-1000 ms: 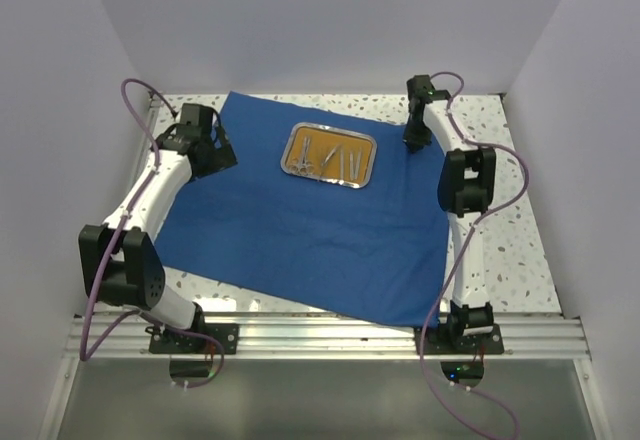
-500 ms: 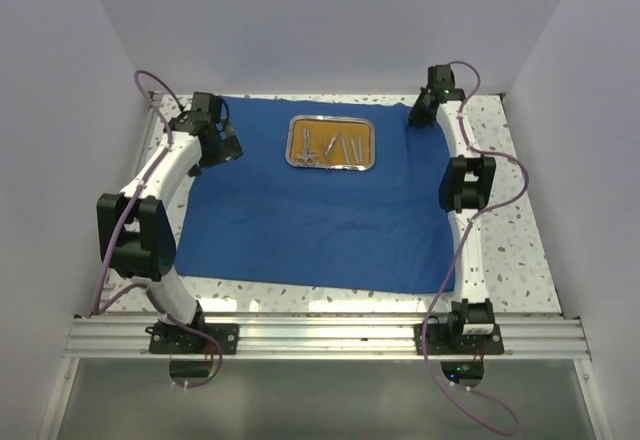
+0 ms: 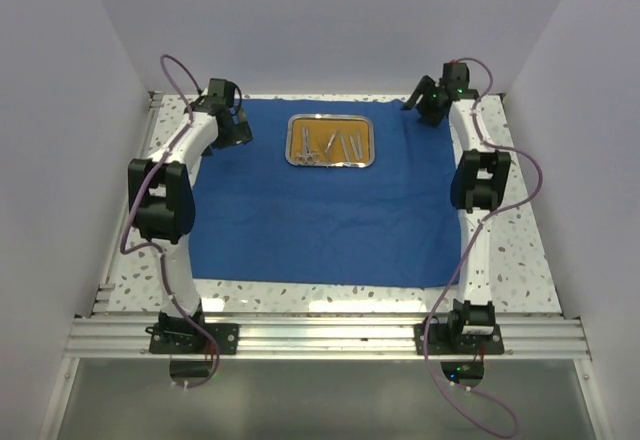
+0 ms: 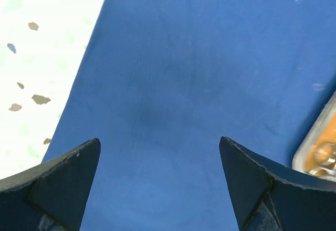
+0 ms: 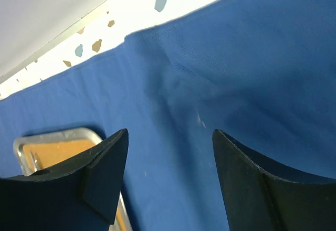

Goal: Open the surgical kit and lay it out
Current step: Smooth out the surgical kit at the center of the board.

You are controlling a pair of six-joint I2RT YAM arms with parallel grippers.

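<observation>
While both arms are reaching toward the far side of the worktop (image 3: 515,250), the left end effector (image 3: 232,126) is hovering with its fingers spread wide and nothing between them. The royal-blue cloth wrap (image 3: 320,220) is lying spread out flat directly beneath it. In the left wrist view the cloth's side edge is running just outside the left finger (image 4: 63,178), with speckled worktop showing beyond it. The right end effector (image 3: 425,100) is hanging over the cloth's far right corner, its fingers also standing apart and gripping nothing. A soft crease in the fabric is showing just ahead of its fingertips, and the cloth's far edge is lying a little beyond that. The small steel tray (image 3: 331,165) is sitting on the cloth between the two end effectors, to the right of the left one and to the left of the right one, touching neither. The silver instruments (image 3: 325,143) are resting inside it on the orange-brown base. A ring-handled piece is lying toward the left end effector's side, and straighter pieces are lying side by side toward the right end effector's side.
</observation>
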